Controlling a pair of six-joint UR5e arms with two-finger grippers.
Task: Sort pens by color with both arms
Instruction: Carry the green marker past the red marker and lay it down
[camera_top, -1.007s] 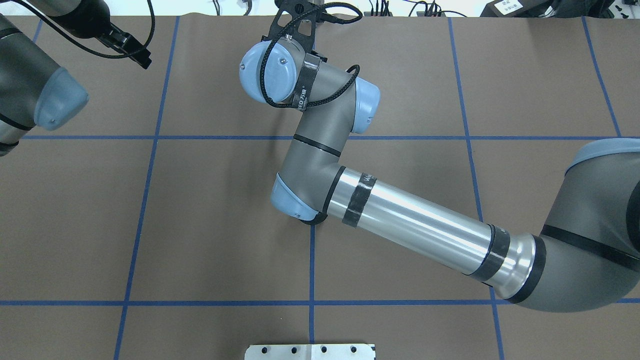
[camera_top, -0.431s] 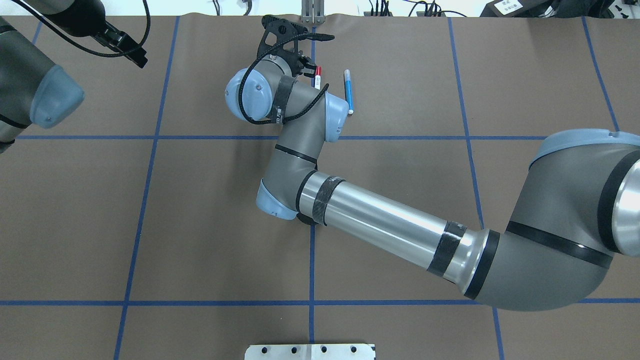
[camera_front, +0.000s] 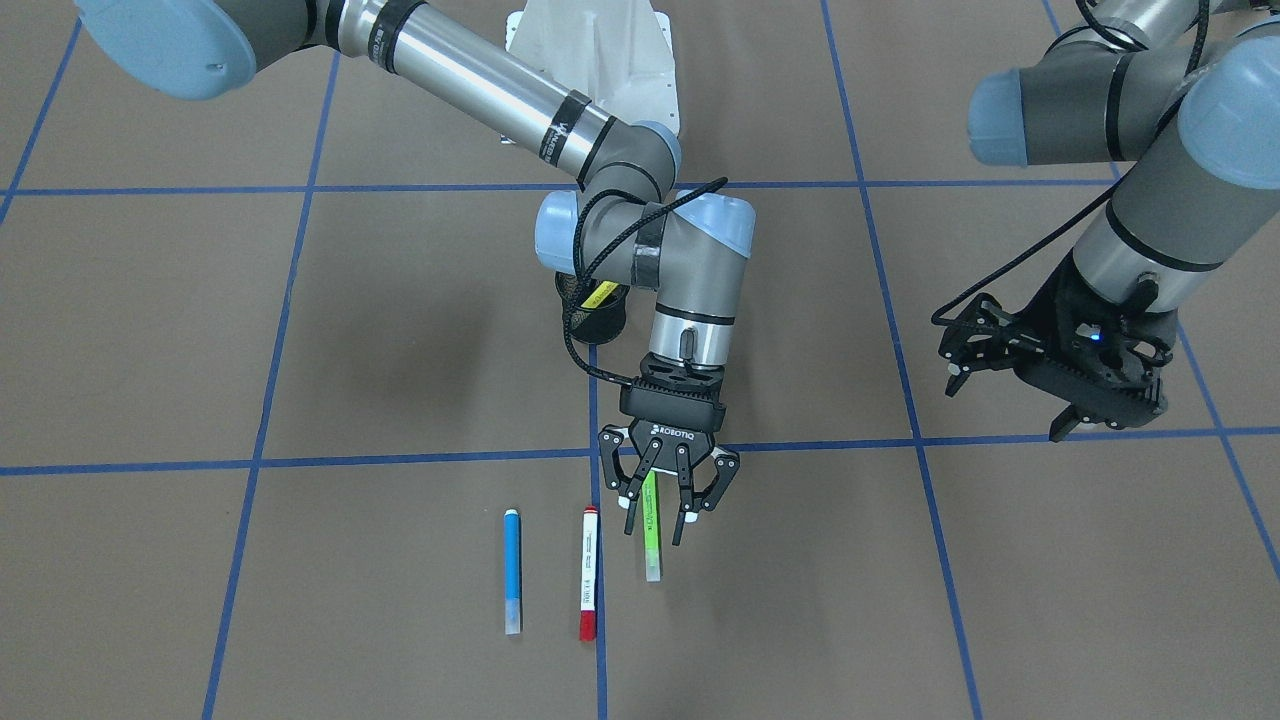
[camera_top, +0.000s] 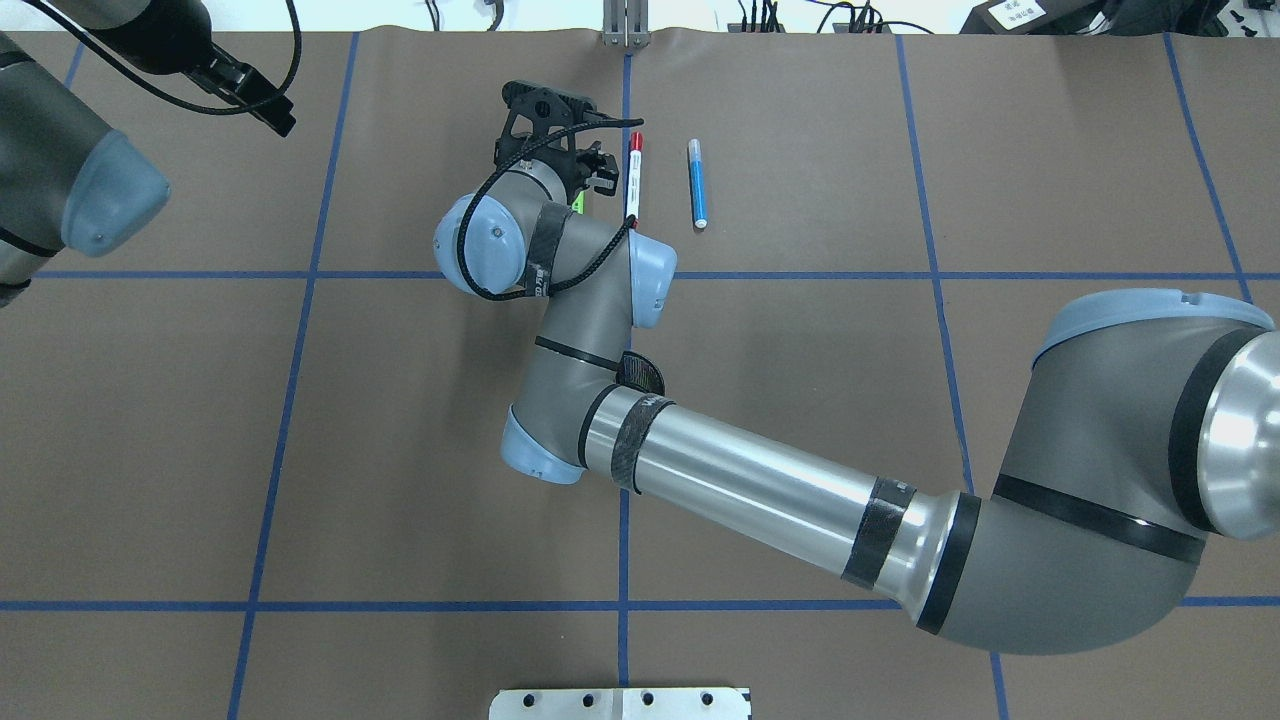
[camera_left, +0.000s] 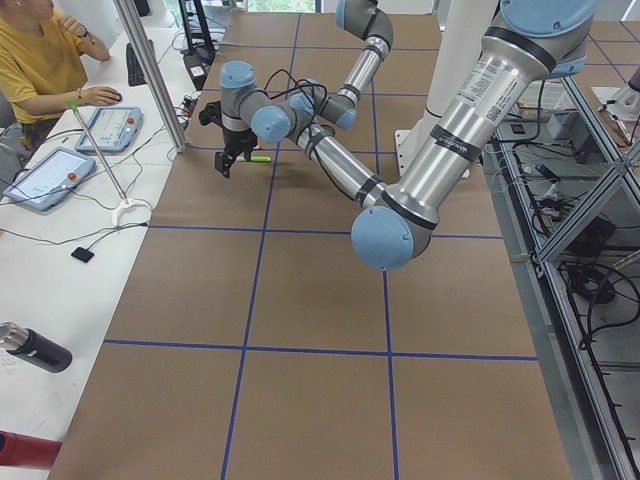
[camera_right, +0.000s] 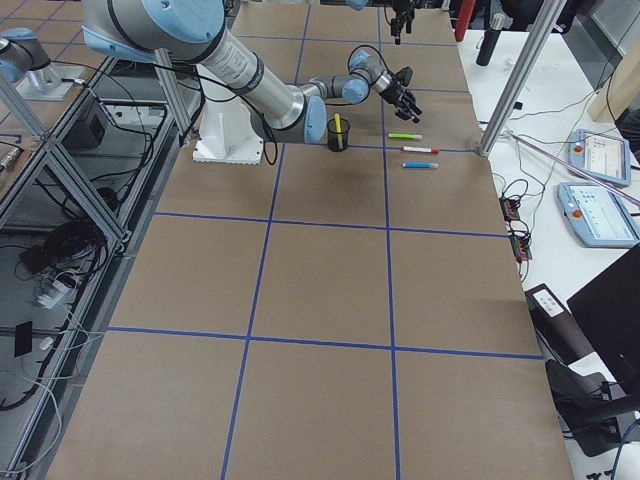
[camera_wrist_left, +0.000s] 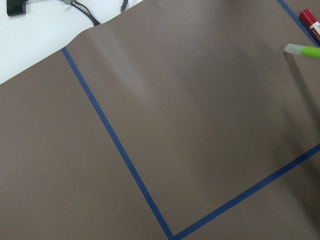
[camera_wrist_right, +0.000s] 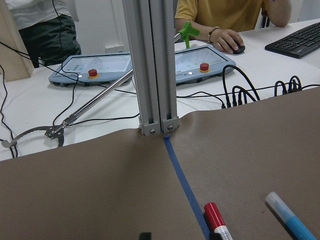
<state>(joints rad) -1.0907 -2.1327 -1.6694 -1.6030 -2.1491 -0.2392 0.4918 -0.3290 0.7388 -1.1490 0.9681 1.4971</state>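
A mesh cup (camera_right: 338, 142) is standing on the taped counter (camera_top: 400, 500); beyond a post (camera_wrist_right: 150, 65), a person (camera_wrist_right: 225, 12) is holding a mouse (camera_wrist_right: 239, 48).

Three pens (camera_front: 589, 572) side by side; fourth in cup (camera_front: 606, 322).

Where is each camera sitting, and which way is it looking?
Front-facing: across the table, looking steeply down; right arm, left arm, right end effector over the green pen.
Overhead: behind the arms, looking forward and down; mostly right arm.
Exterior left: table's end beside the left arm, looking along it; left arm near.
Exterior right: opposite end; right arm near.
Left wrist: looks down at the table; no body shows.
Right wrist: looks low towards the operators' desk; no body clearly shows.
Front-facing and overhead share the red-capped pen and blue pen.
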